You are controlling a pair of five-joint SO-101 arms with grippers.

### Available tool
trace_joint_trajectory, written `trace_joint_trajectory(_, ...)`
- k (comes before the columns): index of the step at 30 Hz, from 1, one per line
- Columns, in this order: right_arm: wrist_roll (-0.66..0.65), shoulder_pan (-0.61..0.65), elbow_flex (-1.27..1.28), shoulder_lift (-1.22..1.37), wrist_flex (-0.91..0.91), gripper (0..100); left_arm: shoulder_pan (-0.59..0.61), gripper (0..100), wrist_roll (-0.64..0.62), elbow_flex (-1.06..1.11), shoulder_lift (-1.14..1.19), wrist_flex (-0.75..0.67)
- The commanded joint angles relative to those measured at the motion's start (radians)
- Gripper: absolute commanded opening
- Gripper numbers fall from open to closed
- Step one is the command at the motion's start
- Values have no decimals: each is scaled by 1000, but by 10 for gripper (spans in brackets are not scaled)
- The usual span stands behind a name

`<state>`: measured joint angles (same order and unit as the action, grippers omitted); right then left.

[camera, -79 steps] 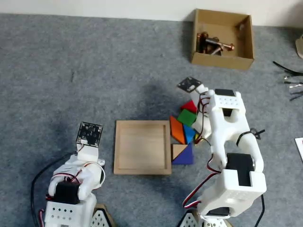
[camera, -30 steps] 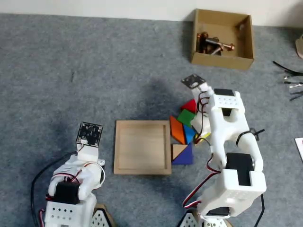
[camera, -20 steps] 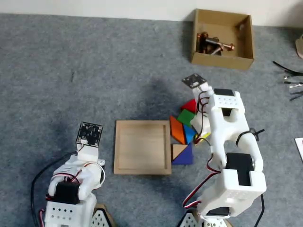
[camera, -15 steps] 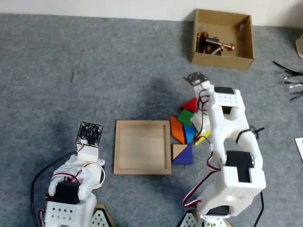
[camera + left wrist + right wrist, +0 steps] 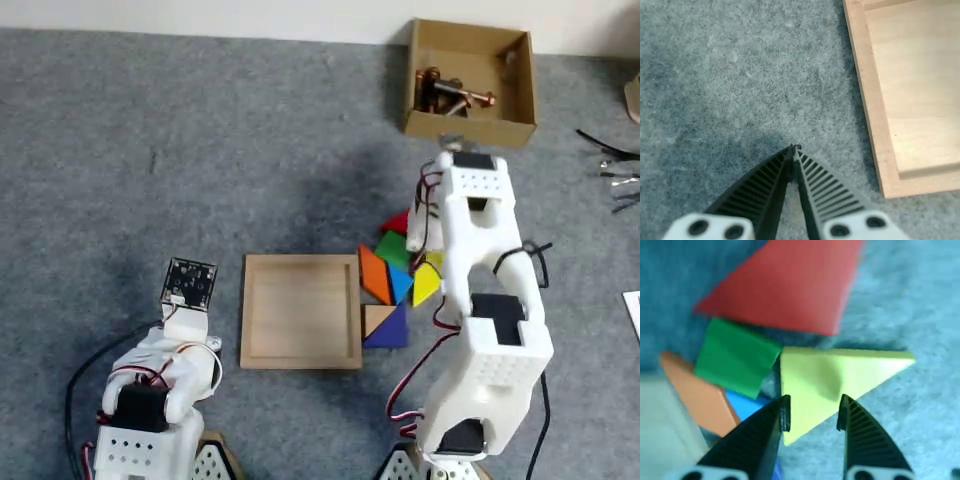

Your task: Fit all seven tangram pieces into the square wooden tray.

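Since your right gripper (image 5: 813,415) hangs low over the flat yellow triangular piece (image 5: 830,377) with its jaws partly apart and nothing between them gripped, the step in hand looks like picking that piece. One jaw sits at the triangle's straight edge, next to the blue piece (image 5: 751,402). The other stands just off the slanted edge, so you are straddling a tapering corner. Closing there would probably squirt the piece out along the taper. Shift toward the triangle's broader middle first. Then sink until the tips meet the grey felt surface (image 5: 150,150), and close slowly so the piece does not twist.

Mind the green square piece (image 5: 735,357), whose corner lies just beside the yellow one, and the red triangular piece (image 5: 790,285) beyond it. A jaw dragged sideways could scatter the cluster.

From above, the square wooden tray (image 5: 247,310) lies bare on the left arm's side of the pieces. The orange piece (image 5: 373,275) sits against its near rim, so lift the yellow triangle clear over that one, not through it.

Your left gripper (image 5: 794,150) is closed on nothing, its tips low over the felt just beside the tray's rim. Leave it parked.
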<state>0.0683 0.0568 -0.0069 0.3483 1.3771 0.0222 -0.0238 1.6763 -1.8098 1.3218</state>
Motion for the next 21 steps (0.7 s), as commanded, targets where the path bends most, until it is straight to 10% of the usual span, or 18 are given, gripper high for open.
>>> trace_joint_trajectory(1,84,12,-70,-27,19,154,-7,5,-6,19,-5,6)
trace_joint_trajectory(21,318,54,-91,19,-79,159,-7,5,-6,19,-5,6)
